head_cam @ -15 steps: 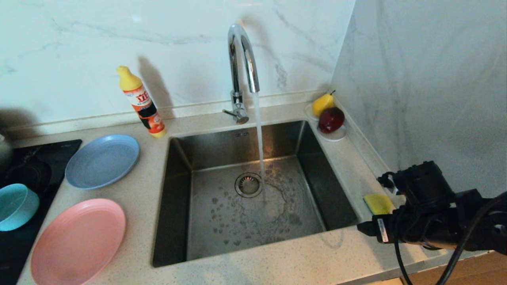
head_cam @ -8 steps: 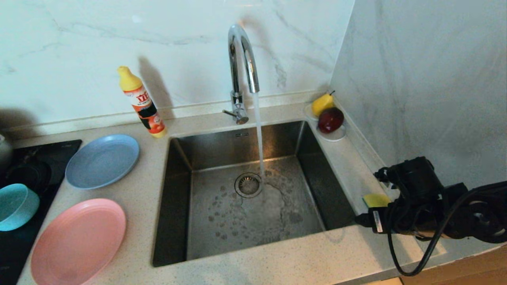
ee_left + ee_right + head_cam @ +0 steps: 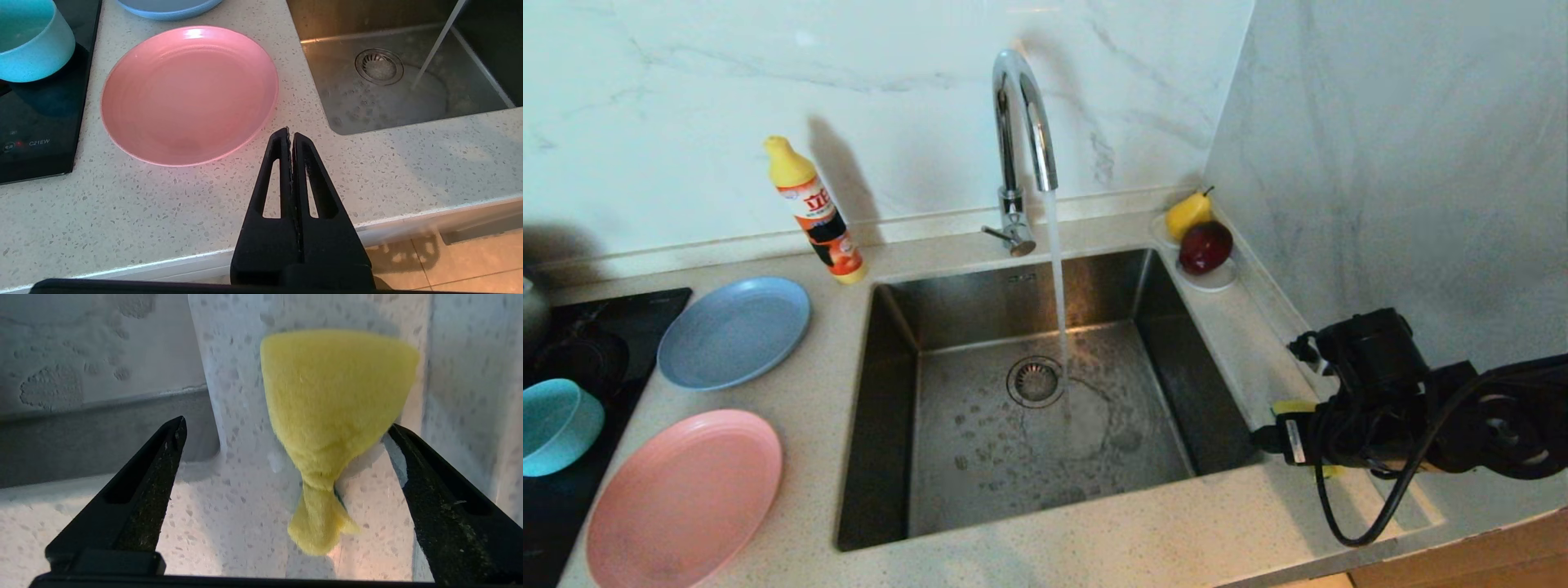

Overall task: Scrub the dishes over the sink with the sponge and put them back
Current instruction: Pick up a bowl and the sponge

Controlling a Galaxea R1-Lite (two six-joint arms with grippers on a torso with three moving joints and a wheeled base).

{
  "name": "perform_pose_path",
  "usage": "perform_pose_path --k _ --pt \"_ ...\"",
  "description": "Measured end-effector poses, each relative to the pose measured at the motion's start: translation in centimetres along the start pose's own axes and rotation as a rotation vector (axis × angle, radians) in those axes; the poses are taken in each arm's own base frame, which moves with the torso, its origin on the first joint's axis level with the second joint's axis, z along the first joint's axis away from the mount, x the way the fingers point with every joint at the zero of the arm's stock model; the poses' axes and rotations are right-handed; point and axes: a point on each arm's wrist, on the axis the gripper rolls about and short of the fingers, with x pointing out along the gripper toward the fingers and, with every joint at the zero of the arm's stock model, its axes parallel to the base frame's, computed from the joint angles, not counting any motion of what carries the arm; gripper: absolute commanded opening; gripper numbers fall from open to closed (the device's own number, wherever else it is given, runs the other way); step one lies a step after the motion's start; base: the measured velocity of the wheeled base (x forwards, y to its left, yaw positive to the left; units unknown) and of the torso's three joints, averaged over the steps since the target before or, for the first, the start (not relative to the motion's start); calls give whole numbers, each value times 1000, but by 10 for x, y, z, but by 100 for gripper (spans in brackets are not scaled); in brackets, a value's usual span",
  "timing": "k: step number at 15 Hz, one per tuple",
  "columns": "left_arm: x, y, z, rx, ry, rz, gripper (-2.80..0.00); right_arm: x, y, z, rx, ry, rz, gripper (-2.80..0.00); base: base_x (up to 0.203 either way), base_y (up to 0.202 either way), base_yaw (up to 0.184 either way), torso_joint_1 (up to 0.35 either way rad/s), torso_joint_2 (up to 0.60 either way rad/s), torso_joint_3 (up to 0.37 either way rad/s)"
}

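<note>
The soft yellow sponge (image 3: 331, 416), pinched narrow at one end and flaring wide at the other, lies on the speckled pale stone counter (image 3: 1143, 531) on the strip to the right of the sink, close to the marble side wall. The right end effector (image 3: 286, 433) hangs just over it with its black fingers (image 3: 155, 465) spread wide, one on either side of the sponge; the sponge sits nearer to one finger, and whether it touches that finger cannot be told. In the head view only a sliver of yellow (image 3: 1290, 406) shows past the arm's black wrist. Left of that strip is the large square stainless-steel sink (image 3: 890, 425), its round strainer drain (image 3: 1036, 380) at the centre, with water running from the tall chrome arched tap (image 3: 1021, 122) onto the wet basin floor. On the counter left of the sink lie the matte blue round plate (image 3: 734, 331) and, nearer the front edge, the matte pink round plate (image 3: 685, 498), apart from each other; the smaller teal round bowl (image 3: 556, 425) stands on the black glass hob (image 3: 621, 318) further left. The left end effector (image 3: 291, 134) is closed and empty, hanging over the counter's front edge just beside the pink plate.
</note>
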Motion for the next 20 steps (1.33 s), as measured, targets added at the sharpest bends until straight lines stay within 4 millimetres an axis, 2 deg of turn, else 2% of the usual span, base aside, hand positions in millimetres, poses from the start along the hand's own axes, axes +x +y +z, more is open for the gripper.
perform_pose_path --k 4,5,20 --pt "0 0 0 0 0 -1 -280 1 -2 -1 3 6 -8 0 0 0 0 0 0 0" --pt "0 0 0 0 0 0 -280 2 -4 -1 6 6 -13 -280 0 0 0 0 0 0" --pt "0 0 0 0 0 0 -280 8 -7 2 18 10 -31 -280 0 0 0 0 0 0"
